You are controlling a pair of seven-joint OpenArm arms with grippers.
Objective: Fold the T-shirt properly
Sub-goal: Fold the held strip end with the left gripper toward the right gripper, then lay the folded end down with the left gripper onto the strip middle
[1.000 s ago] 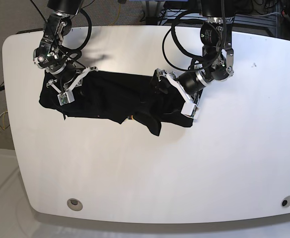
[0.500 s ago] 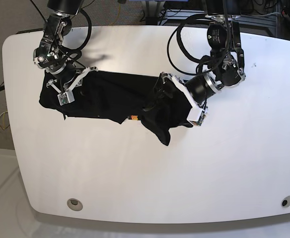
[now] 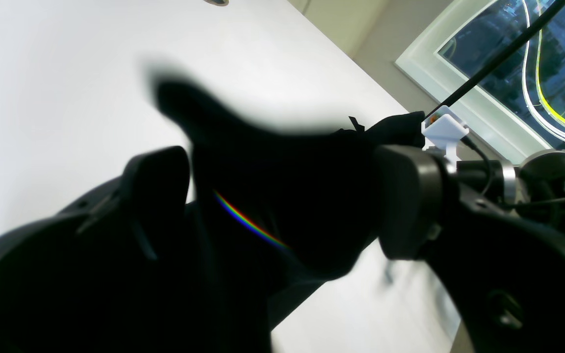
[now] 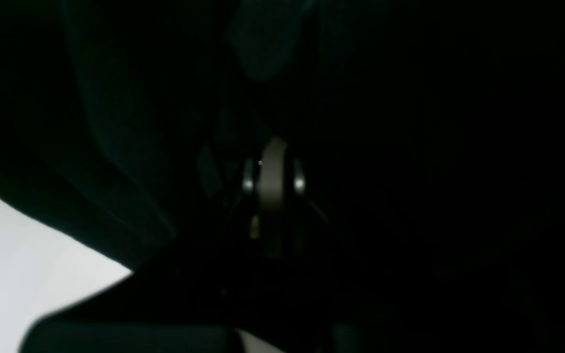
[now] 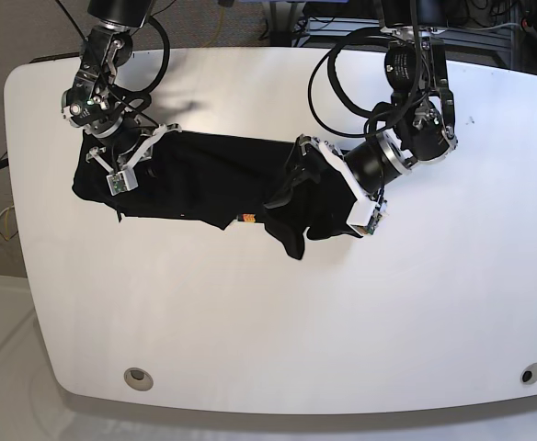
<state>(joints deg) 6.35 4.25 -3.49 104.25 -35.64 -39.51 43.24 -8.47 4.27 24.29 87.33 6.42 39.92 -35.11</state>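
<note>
While the black T-shirt (image 5: 213,179) lies bunched in a long crumpled band across the far half of the white table (image 5: 268,312), both arms sit at its ends, apparently to spread or pull it out before any fold. The right gripper (image 5: 126,165), on the base view's left, is closed down on the shirt's end; its wrist camera sees almost only dark cloth, so I judge it pinches fabric there to anchor that side. The left gripper (image 5: 328,188), on the base view's right, has its jaws spread wide, with cloth bulging between the two dark fingers (image 3: 405,196) in its wrist view. Whether it carries the cloth or just straddles it, cannot tell. Shirt looks wrinkled, not flat; a loose flap (image 5: 287,241) hangs toward the near side. A small orange mark (image 5: 246,218) shows at the near edge. No neat fold visible yet; task looks early.
</note>
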